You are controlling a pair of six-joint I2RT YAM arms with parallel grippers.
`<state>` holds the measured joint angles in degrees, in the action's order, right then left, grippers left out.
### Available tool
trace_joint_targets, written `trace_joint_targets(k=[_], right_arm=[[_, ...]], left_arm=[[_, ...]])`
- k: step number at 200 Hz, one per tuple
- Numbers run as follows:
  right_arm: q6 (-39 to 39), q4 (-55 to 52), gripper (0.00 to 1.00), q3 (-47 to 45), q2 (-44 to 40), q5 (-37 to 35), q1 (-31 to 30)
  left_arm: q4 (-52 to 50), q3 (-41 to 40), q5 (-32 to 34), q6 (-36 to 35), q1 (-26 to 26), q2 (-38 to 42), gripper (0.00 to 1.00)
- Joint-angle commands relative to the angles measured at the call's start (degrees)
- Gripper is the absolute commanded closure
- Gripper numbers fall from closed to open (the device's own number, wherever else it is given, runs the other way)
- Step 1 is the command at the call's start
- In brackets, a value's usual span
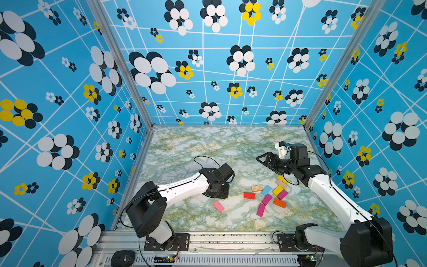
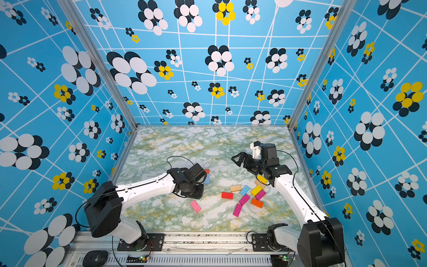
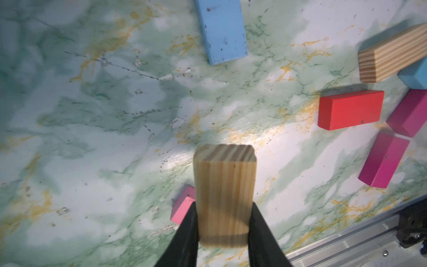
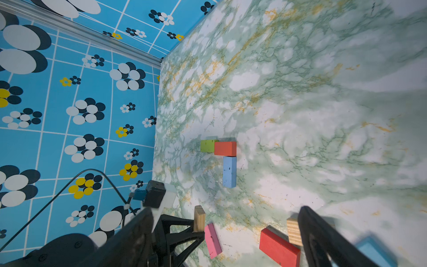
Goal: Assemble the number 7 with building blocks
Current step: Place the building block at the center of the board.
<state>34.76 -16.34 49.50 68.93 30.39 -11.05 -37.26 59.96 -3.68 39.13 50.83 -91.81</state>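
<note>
So the left claw (image 3: pixel 223 208) is clamped on a plain wood block (image 3: pixel 225 185), with a pink block (image 3: pixel 182 208) on the table (image 3: pixel 92 138) showing just behind it. The right claw (image 1: pixel 260 159) is spread wide apart, nothing in it, hanging over the far right part of the table. The 7 (image 4: pixel 221 157) is three pieces so far: green block (image 4: pixel 208 146) and orange block (image 4: pixel 225 148) end to end, and a light blue block (image 4: pixel 230 172) at a right angle off the orange one's end. The loose ones lie near the right arm: red block (image 1: pixel 249 195), yellow block (image 1: pixel 278 190), magenta block (image 1: pixel 266 199).
</note>
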Motion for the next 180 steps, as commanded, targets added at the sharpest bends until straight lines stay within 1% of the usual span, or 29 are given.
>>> trace_joint_targets(k=[1,42,140,149,159,168,177,180], right_arm=[[-2.9,-2.6,0.01,-0.4,-1.1,1.2,0.4],[-2.9,-1.9,0.01,-1.5,-1.1,2.2,0.4],[-2.3,-1.3,0.01,-2.2,-0.1,3.3,0.4],[-2.3,-1.3,0.01,-2.1,-0.1,3.2,0.4],[-2.3,-1.6,0.01,-2.2,0.0,3.2,0.4],[-2.4,-1.8,0.01,-2.2,-0.1,3.0,0.4],[-2.6,-2.4,0.01,-2.2,-0.1,2.7,0.4],[-2.7,-2.7,0.01,-2.2,-0.1,2.5,0.4]], left_arm=[[1.3,2.9,0.0,3.2,1.7,-4.3,0.8],[3.0,4.3,0.3,4.1,2.2,-9.4,0.8],[3.1,7.5,2.0,3.2,1.1,-15.5,0.79],[3.3,7.5,1.7,3.2,1.0,-15.5,0.76],[3.4,7.5,1.6,3.3,1.0,-15.4,0.66],[3.5,7.4,1.5,3.2,1.0,-15.0,0.6],[3.8,7.2,1.3,3.1,1.0,-14.5,0.58],[4.0,7.1,1.1,3.0,1.1,-14.5,0.53]])
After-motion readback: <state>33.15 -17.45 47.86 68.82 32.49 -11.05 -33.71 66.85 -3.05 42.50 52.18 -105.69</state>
